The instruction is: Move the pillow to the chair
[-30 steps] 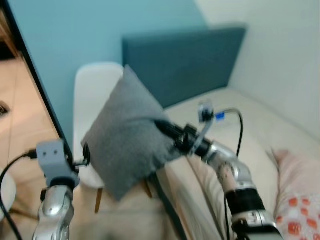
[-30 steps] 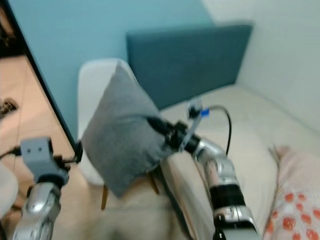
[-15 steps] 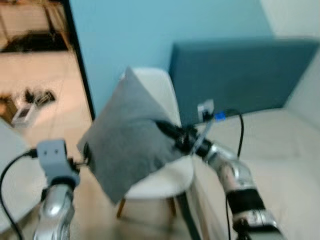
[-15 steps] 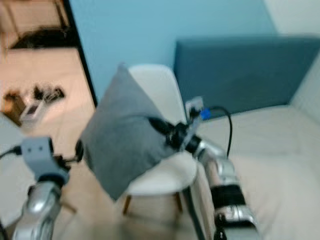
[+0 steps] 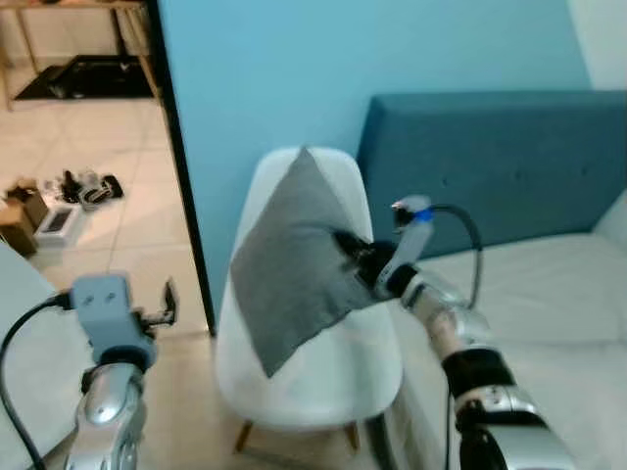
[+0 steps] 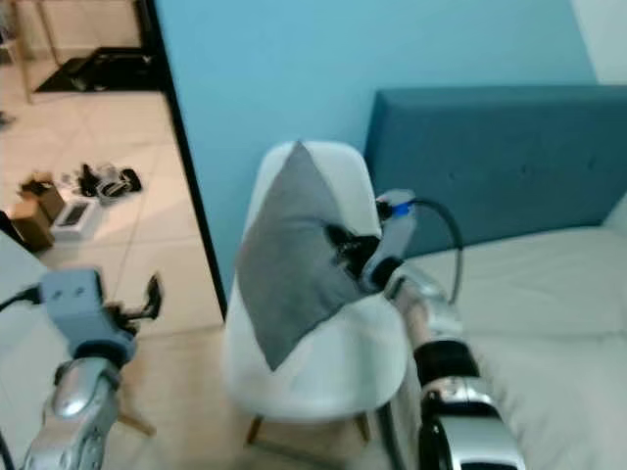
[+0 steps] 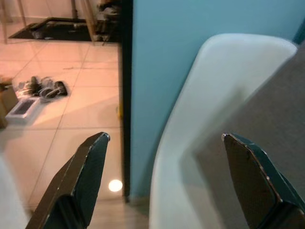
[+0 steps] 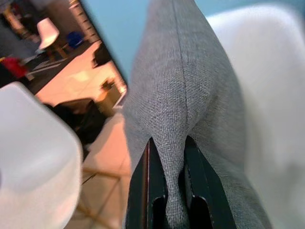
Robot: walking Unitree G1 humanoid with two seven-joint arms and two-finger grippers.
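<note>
Right gripper (image 5: 345, 245) is pinching the grey pillow (image 5: 292, 257), holding it over the white chair (image 5: 328, 377); left gripper (image 7: 164, 143) is hanging wide open, empty.

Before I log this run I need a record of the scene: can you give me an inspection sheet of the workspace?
Surface: white chair, seat bare, beside the bed.
Job's things: grey pillow held in the air in front of the chair back.
Clutter: small items on the tiled floor past the doorway.
Grippers: right gripper shut, pinching the pillow's edge; left gripper open, holding nothing.
Cables: black cable looped over the right wrist.
Surroundings: light blue wall, dark blue headboard.
</note>
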